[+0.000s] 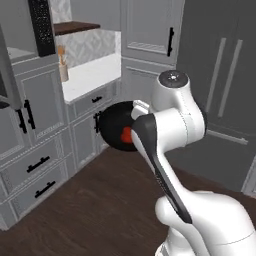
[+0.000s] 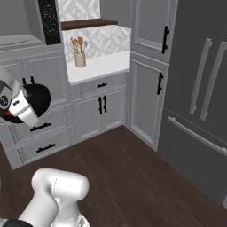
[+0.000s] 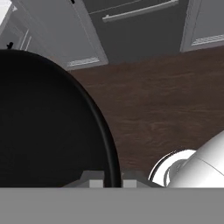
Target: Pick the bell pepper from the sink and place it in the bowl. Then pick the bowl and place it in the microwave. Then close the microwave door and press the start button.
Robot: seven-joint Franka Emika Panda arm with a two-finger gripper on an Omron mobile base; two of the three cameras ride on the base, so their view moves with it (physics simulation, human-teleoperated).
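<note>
My gripper [image 3: 113, 180] is shut on the rim of the black bowl [image 3: 43, 122], which rises between the two fingertips. The bowl [image 1: 114, 125] hangs in the air in front of the lower drawers, tilted so its inside faces the cameras. The red bell pepper [image 1: 126, 134] lies inside it, partly hidden behind my forearm. From the right side the bowl [image 2: 36, 98] sits at the left edge, with a red sliver of pepper [image 2: 9, 114] below it. The microwave [image 2: 17, 41] is up at the left, its black control panel [image 1: 42, 25] beside the opening. The sink is out of view.
A white counter [image 1: 92, 75] with a utensil holder [image 2: 80, 56] runs along the back, over grey drawers [image 1: 35, 165]. Tall grey cabinets [image 2: 148, 26] and a dark fridge [image 2: 199, 88] stand to the right. Dark wood floor [image 2: 128, 173] lies open ahead.
</note>
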